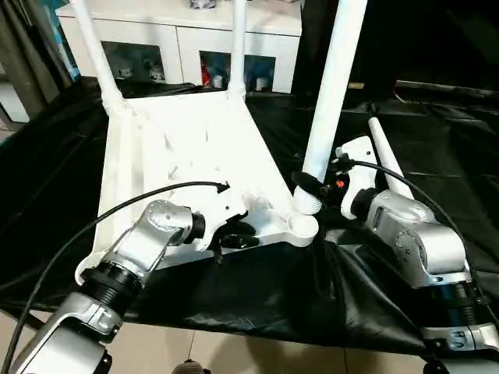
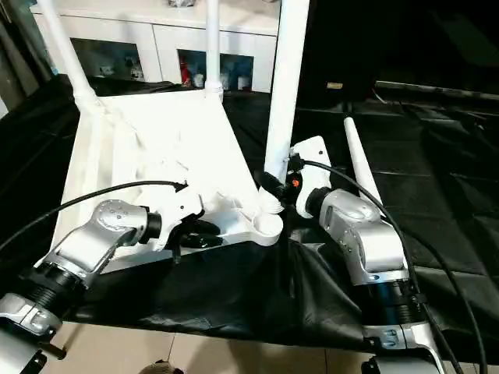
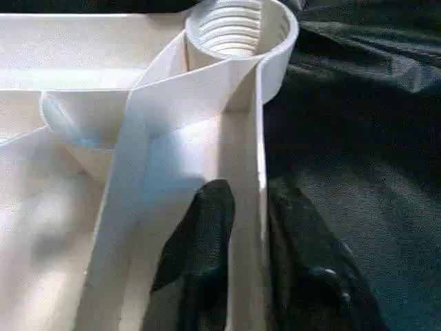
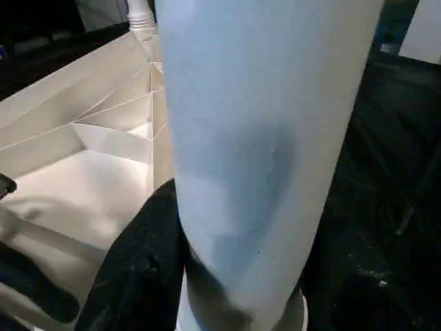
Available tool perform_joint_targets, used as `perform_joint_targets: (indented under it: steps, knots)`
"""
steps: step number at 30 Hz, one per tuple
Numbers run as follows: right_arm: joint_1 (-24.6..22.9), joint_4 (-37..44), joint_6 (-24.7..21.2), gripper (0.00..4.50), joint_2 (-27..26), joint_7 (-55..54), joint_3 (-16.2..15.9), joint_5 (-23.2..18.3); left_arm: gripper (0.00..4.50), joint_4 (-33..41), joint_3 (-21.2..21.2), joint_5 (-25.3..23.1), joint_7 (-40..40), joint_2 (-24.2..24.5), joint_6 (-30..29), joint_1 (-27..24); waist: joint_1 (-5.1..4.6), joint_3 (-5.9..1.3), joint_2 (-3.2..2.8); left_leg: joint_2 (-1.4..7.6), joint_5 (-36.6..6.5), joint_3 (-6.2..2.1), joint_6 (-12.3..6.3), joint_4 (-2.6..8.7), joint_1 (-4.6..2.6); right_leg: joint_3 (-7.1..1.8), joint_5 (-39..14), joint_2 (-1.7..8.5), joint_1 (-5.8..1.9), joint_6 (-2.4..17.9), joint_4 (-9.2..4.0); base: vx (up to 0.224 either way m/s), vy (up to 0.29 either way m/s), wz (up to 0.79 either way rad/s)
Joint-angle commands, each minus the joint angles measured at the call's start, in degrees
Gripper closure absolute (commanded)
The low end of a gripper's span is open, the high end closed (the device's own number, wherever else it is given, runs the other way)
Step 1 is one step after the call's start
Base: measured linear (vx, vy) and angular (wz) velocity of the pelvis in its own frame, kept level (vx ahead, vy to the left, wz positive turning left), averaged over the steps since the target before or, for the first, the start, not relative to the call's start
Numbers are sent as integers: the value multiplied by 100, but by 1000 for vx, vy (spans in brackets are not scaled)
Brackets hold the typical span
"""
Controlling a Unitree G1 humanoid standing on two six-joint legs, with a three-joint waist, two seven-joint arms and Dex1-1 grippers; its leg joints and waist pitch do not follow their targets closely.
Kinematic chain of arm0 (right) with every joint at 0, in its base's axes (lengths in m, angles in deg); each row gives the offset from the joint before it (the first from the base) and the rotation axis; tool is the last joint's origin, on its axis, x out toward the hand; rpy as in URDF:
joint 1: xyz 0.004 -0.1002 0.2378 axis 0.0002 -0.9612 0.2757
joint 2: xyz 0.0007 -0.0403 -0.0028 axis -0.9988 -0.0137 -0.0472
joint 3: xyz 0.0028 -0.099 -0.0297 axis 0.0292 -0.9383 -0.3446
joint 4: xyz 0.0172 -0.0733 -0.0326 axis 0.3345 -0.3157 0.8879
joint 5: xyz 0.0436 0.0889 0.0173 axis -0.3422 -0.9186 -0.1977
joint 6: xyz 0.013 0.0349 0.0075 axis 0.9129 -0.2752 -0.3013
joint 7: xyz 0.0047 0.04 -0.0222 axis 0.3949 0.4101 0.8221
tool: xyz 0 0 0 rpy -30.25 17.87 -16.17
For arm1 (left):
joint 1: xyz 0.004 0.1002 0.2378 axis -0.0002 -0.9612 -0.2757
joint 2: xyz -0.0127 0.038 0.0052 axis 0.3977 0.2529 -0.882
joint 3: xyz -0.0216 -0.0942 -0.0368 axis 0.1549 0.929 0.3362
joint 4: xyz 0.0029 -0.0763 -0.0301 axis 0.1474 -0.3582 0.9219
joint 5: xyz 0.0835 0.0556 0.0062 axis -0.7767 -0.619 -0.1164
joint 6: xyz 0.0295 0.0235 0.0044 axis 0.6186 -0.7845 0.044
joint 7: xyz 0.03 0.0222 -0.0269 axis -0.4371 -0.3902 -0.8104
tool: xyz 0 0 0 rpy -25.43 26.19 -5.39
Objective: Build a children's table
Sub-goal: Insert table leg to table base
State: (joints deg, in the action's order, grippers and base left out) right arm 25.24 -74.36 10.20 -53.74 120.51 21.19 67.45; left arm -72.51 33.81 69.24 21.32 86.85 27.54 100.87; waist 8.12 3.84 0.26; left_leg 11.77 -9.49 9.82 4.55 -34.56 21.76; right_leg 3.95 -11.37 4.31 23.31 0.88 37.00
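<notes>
Left claw (image 1: 234,234) — closed on the near rim wall of the tabletop (image 1: 187,148), one finger (image 3: 196,255) inside the rim, the other outside. Right claw (image 1: 312,185) — clamped around the base of a leg (image 1: 335,86) held upright just above the near corner socket (image 1: 300,226). The tabletop lies underside up on a black cloth (image 1: 257,296).

Tabletop (image 1: 195,148) white, underside ribbed; legs (image 1: 335,86) plain white, loose leg (image 1: 387,160) near the cloth's right edge white too. Cloth (image 1: 257,296) underneath black. Gripper fingers (image 3: 200,255) black; forearms (image 1: 425,241) silver with black cables (image 1: 70,241). Small red spot on right wrist (image 1: 341,184). Cabinet (image 1: 179,31) at back white, floor (image 1: 234,354) beige tile.
</notes>
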Motion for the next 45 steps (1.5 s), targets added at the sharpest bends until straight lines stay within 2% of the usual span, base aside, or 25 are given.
perform_joint_targets:
  steps: [1,2,7,12,13,17,20,22,23,25,27,28,29,30,36,42,45]
  knots:
    - [-28,142,-26,261,14,-1,-40,-22,392,-54,97,-38,-8,8,-98,135,-16,-471,-87,106,-1255,-45,304,408,-105,-278,-672,363,-328,1019,-459,0,0,0]
    - [-27,140,-26,261,13,-1,-37,-24,415,-61,108,-40,-14,7,-117,137,-12,-471,-96,105,-1244,-46,298,407,-105,-278,-672,365,-327,1026,-457,0,0,0]
    - [-20,117,-16,261,-9,-8,-5,-47,448,-132,146,-51,-9,37,-114,133,-17,-466,-92,101,-1273,-46,284,411,-98,-278,-797,368,-329,995,-475,0,0,0]
    - [3,80,12,261,-46,41,35,-104,450,-50,308,7,69,264,-98,13,-36,-466,-107,96,-1344,-54,297,420,-96,-274,-909,367,-327,952,-484,0,0,0]
    - [23,49,15,261,-63,110,36,-152,450,95,414,52,132,434,-177,-80,-44,-467,-116,100,-1365,-59,304,423,-96,-274,-907,370,-329,959,-479,0,0,0]
    - [79,-11,-91,261,-64,345,-54,-252,450,626,601,76,178,879,-467,-390,-145,-467,-119,110,-1332,-66,280,435,-96,-267,-755,352,-329,1057,-443,0,0,0]
    - [99,-25,-122,261,-67,403,-70,-284,450,773,631,76,175,962,-542,-471,-162,-457,-117,106,-1342,-53,260,432,-108,-271,-781,349,-320,1102,-450,0,0,0]
    - [255,-264,-128,261,-100,595,-165,-303,450,1447,714,175,170,1119,-846,-782,-187,-452,-25,127,-1237,-57,217,449,-80,-269,-814,369,-335,1120,-432,0,0,0]
    - [266,-289,-122,261,-107,600,-166,-302,450,1477,713,180,169,1120,-861,-792,-207,-436,-52,112,-1261,-39,188,436,-93,-276,-935,364,-306,1129,-461,0,0,0]
    - [369,-551,-19,261,-175,639,-187,-261,450,1672,673,208,144,1097,-984,-837,-202,-430,-32,107,-1250,-23,166,432,-100,-284,-1057,360,-295,1116,-480,0,0,0]
    - [369,-551,-19,261,-175,639,-187,-261,450,1672,673,208,144,1097,-984,-837,-186,-427,-53,109,-1249,-27,177,435,-104,-284,-1096,357,-288,1089,-482,0,0,0]
    - [422,-694,46,261,-212,681,-213,-221,450,1779,661,222,103,1066,-1070,-857,-184,-427,-49,108,-1253,-28,182,436,-101,-284,-1097,354,-292,1071,-479,0,0,0]
    - [582,-1040,177,261,-297,789,-300,-148,450,1833,642,262,35,904,-1102,-821,-180,-432,-3,107,-1221,-28,185,437,-95,-282,-1097,364,-299,1068,-465,0,0,0]
    - [582,-1040,177,261,-297,789,-300,-148,450,1833,642,262,35,904,-1102,-821,-177,-435,-22,108,-1227,-25,190,433,-100,-283,-1123,374,-291,1082,-471,0,0,0]
    - [850,-1410,237,261,-349,1026,-479,-106,450,1509,592,124,-155,619,-994,-601,-147,-445,8,103,-1005,-16,127,418,-87,-289,-803,357,-307,1067,-449,0,0,0]
    - [925,-1596,291,261,-302,1162,-566,-22,450,1333,578,69,-203,516,-958,-463,-138,-444,28,106,-1043,-24,168,428,-82,-284,-899,365,-313,1013,-456,0,0,0]
    - [931,-1684,373,261,-235,1251,-595,21,450,1290,585,47,-182,512,-923,-446,-138,-446,18,106,-1067,-20,159,418,-87,-287,-909,370,-310,1031,-466,0,0,0]
